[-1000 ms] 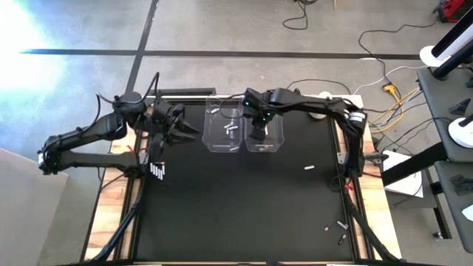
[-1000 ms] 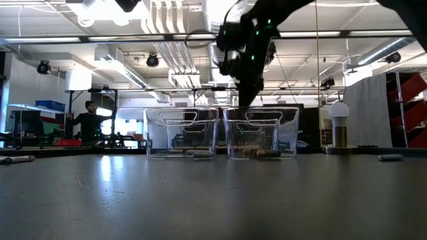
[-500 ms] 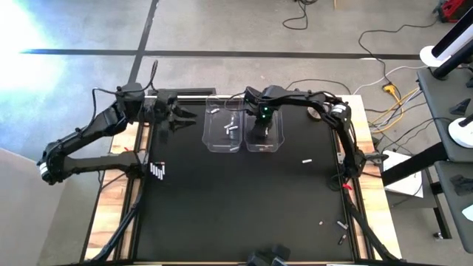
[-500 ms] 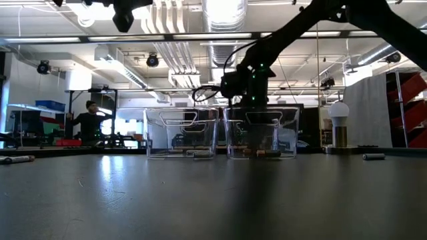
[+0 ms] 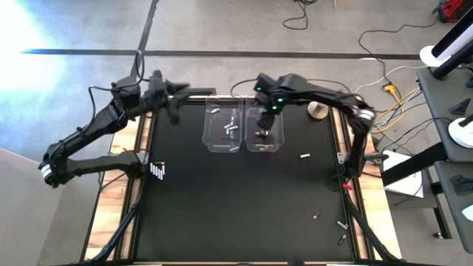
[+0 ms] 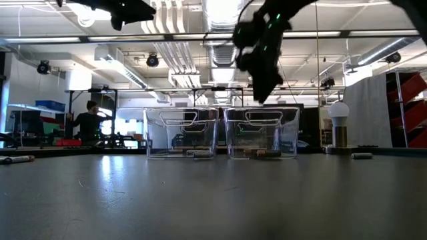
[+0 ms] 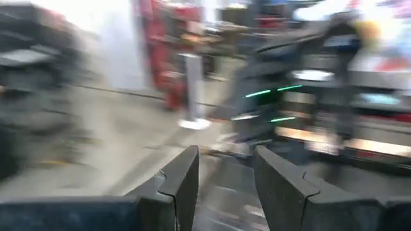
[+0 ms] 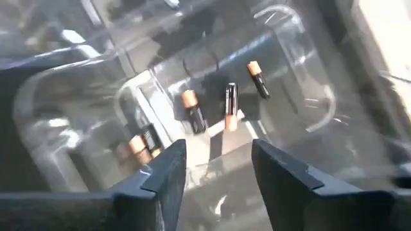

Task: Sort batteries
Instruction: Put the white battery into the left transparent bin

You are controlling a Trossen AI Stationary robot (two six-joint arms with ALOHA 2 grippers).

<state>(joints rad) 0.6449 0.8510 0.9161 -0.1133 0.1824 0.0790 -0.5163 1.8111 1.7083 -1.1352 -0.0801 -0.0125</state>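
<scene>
Right gripper (image 5: 264, 124): above the right bin (image 5: 275, 142), fingers apart, holding nothing.
Left gripper (image 5: 174, 103): waits high by the table's edge, fingers apart.
Batteries (image 8: 226, 106): dark ones lie in the right bin; loose ones (image 5: 304, 156) lie on the table.
Risk: a low swing could bump the bin and slide it.

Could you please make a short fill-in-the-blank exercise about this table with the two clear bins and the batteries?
1. The right gripper hangs above the ____ clear bin.
2. The right gripper's fingers are ____, holding nothing.
3. The dark batteries in that bin have ____ ends.
4. The left gripper is ____ the bins.

Missing words: right; open; copper-coloured; outside
</scene>
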